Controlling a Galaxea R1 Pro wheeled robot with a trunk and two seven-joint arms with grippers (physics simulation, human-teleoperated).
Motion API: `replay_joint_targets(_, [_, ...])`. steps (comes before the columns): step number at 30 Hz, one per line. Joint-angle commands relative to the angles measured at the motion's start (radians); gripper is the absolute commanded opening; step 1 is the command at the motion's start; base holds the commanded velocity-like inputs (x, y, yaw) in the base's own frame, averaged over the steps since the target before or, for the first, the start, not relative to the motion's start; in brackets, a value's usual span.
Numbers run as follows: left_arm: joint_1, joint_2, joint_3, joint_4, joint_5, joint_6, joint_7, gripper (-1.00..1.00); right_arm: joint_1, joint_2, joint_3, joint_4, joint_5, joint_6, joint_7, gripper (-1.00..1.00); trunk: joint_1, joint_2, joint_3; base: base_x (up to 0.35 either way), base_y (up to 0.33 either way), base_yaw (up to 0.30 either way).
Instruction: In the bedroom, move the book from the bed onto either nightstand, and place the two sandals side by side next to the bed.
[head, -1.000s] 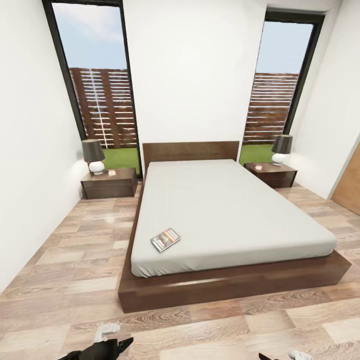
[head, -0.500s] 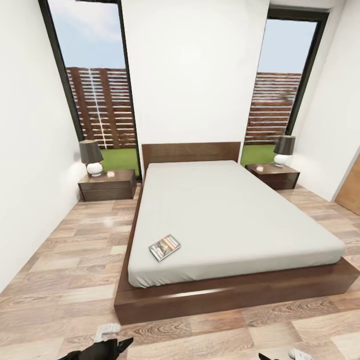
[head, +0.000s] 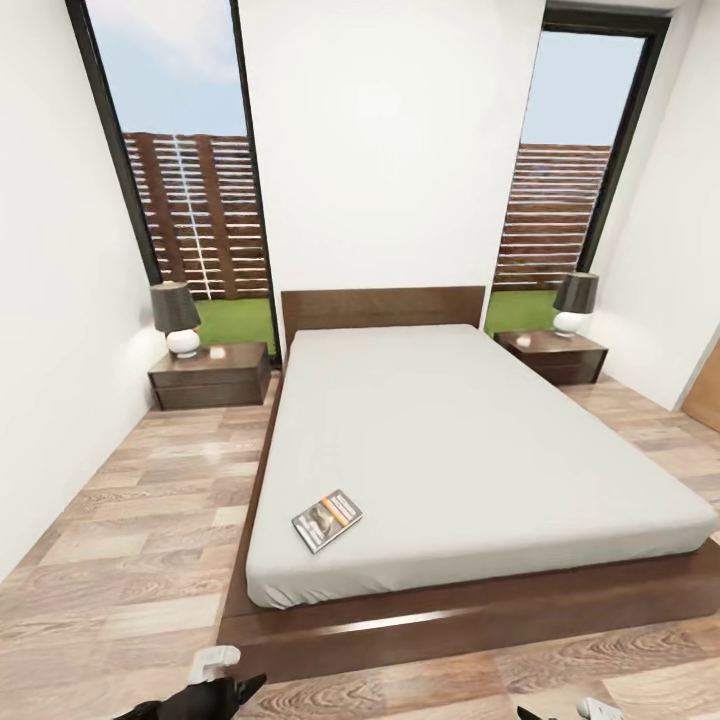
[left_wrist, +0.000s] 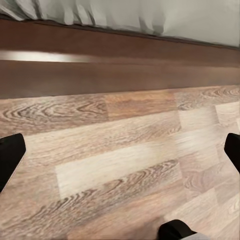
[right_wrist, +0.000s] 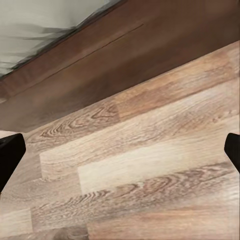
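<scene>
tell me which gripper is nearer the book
Left. The left gripper sits low at the foot of the bed, on the book's side. The right gripper is farther off, toward the bed's other corner.

The floor (head: 150, 520) was wood plank with a visible grain and a slight sheen. The bed (head: 480, 615) had a dark brown, smooth wooden frame and a matt grey cloth mattress. The book (head: 327, 520) at lower centre looked like glossy paper. The 2 nightstands (head: 210, 375) were dark wood. The walls (head: 380, 150) were matt white.
</scene>
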Motion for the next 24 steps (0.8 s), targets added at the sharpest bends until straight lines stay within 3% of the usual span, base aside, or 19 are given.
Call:
replay_joint_targets(1, [-0.001,0.000,0.004,0.001,-0.002,-0.004,-0.003,1.00,-0.001,0.000,-0.005,0.001,0.003,-0.002,0.005,1.00,0.001,0.000,-0.001,0.321,0.000,0.000])
replay_joint_targets(10, [-0.001,0.000,0.004,0.002,-0.003,-0.005,-0.003,1.00,-0.001,0.000,-0.005,0.001,0.004,-0.001,0.006,1.00,0.001,0.000,-0.001,0.185,0.000,0.030])
replay_joint_targets(19, [-0.001,0.000,0.004,0.002,-0.003,-0.005,-0.003,1.00,-0.001,0.000,-0.005,0.001,0.004,0.000,0.008,1.00,0.001,0.000,-0.001,0.016,0.000,0.253])
replay_joint_targets(24, [-0.001,0.000,0.004,0.002,-0.003,-0.005,-0.003,1.00,-0.001,0.000,-0.005,0.001,0.004,0.000,0.009,1.00,0.001,0.000,-0.001,0.198,-0.045,0.231])
